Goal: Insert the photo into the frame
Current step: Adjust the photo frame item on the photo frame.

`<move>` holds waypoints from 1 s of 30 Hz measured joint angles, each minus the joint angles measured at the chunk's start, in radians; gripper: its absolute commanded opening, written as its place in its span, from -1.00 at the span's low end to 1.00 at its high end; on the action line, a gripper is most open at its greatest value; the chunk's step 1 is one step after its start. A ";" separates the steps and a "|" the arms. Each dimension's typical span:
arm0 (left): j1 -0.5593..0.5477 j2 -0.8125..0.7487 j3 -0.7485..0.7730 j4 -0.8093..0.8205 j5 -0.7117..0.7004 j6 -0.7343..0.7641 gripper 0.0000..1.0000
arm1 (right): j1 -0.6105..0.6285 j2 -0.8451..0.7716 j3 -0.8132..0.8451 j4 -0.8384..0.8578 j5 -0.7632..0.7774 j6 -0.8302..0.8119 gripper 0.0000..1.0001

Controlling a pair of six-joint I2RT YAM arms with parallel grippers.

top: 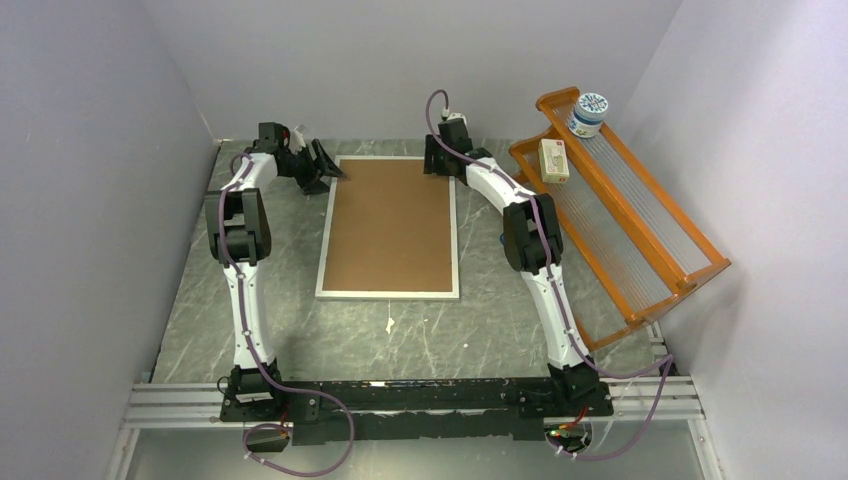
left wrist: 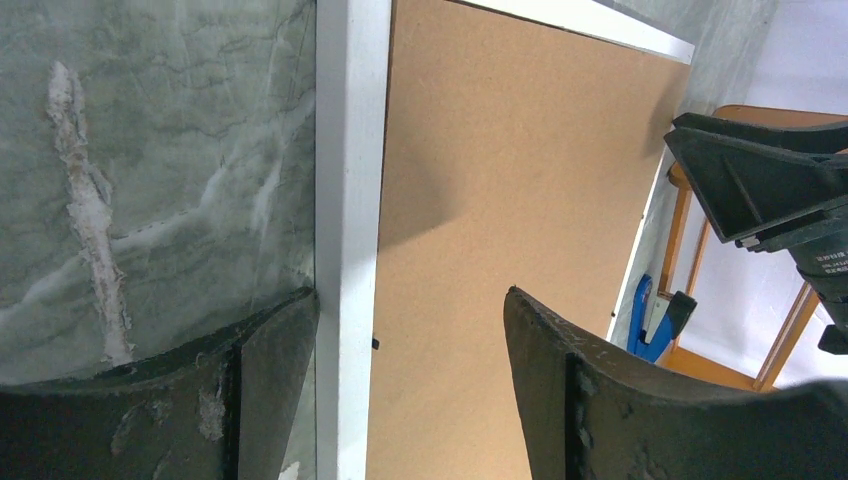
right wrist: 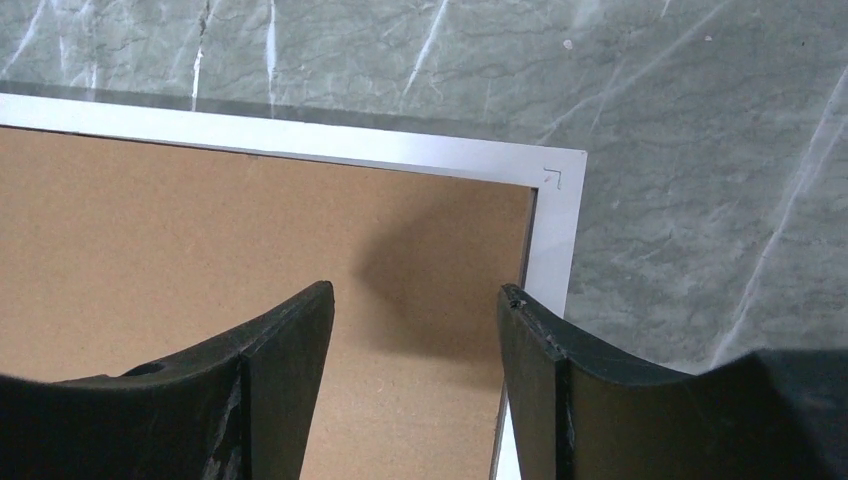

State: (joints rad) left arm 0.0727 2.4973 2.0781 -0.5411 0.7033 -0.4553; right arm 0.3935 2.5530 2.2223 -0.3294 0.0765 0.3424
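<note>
My left fingers (left wrist: 265, 390) apart, straddling frame (top: 388, 293) left rim near upper-left corner. My right fingers (right wrist: 270, 390) apart over upper-right corner. Frame flat on table (top: 430, 335), picture centre, brown backing board (top: 388, 222) inside.

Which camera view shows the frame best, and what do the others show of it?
Top external: the frame is seen whole, all four rim sides around the brown backing board. Left wrist shows mainly one long rim side; right wrist shows only one corner.
</note>
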 measured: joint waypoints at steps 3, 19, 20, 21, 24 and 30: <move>0.000 0.002 0.000 0.013 0.007 -0.003 0.51 | -0.002 0.001 0.000 -0.003 -0.002 -0.005 0.24; 0.011 -0.024 -0.009 -0.020 -0.037 0.033 0.59 | -0.052 -0.069 -0.013 -0.006 0.005 0.036 0.55; 0.018 -0.046 -0.038 -0.025 -0.053 0.039 0.60 | -0.056 -0.084 -0.021 -0.006 0.011 0.038 0.56; 0.025 -0.067 -0.063 -0.034 -0.066 0.046 0.60 | -0.060 -0.095 -0.025 -0.006 0.017 0.042 0.57; 0.049 -0.146 -0.173 -0.061 -0.108 0.070 0.60 | -0.073 -0.117 -0.043 -0.008 0.019 0.055 0.63; 0.072 -0.254 -0.342 -0.089 -0.125 0.088 0.59 | -0.081 -0.151 -0.175 -0.027 -0.027 0.090 0.64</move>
State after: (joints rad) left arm 0.1452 2.2433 1.7359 -0.6300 0.5785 -0.3676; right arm 0.3122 2.4023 2.0468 -0.3569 0.0498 0.4320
